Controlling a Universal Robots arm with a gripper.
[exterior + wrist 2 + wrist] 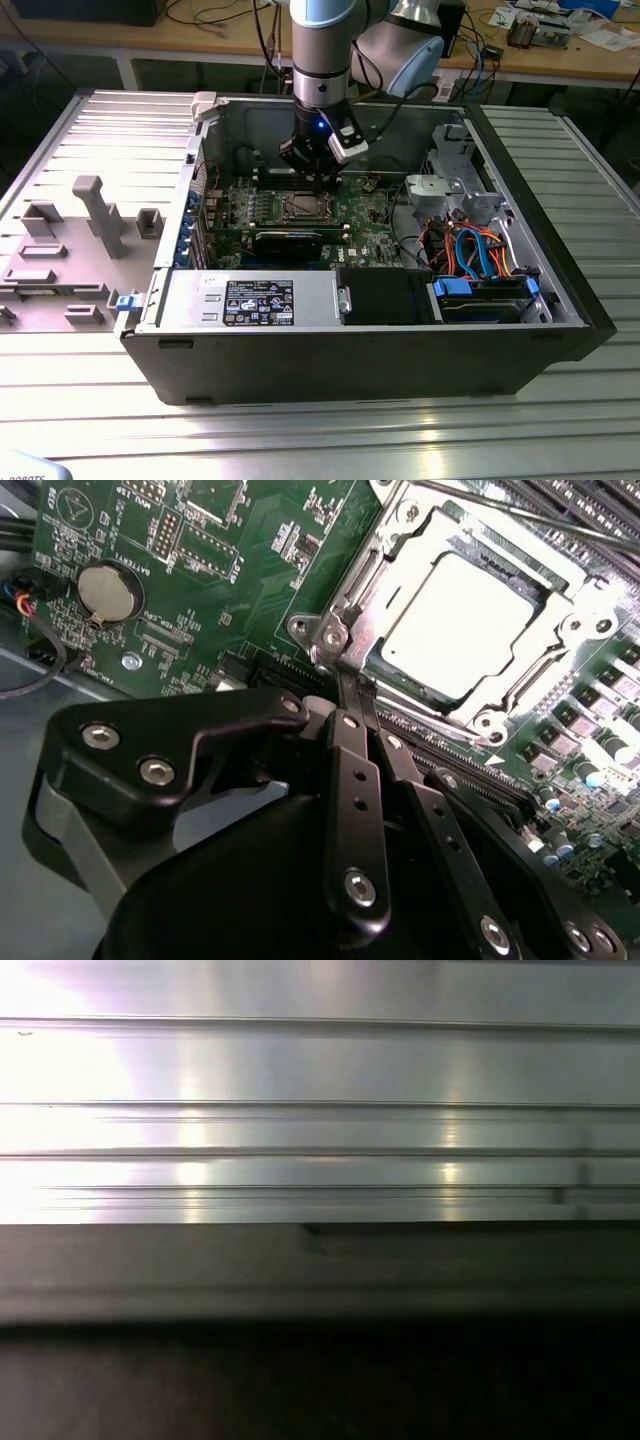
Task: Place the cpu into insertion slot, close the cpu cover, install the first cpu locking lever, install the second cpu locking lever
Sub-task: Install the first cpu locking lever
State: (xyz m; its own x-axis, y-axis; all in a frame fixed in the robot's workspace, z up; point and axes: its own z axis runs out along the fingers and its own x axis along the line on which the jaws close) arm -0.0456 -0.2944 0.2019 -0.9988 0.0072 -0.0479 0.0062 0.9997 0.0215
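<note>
A: Where's the cpu [455, 625]?
B: Seated in the insertion slot [385, 560] near the middle of the motherboard [250, 570], with the cpu cover [545, 630] folded down over it.
A: And the gripper [350, 685]?
B: Jaws pinched together on a thin locking lever [340, 660] at the socket's corner, so levers remain, I judge.
A: Views differ?
B: The exterior view shows the whole computer case [400, 360] on the worktop [300, 440].

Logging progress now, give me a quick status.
Gripper shut, tips at socket corner. Chip seated, cover down over it. Nothing in the way.
</note>
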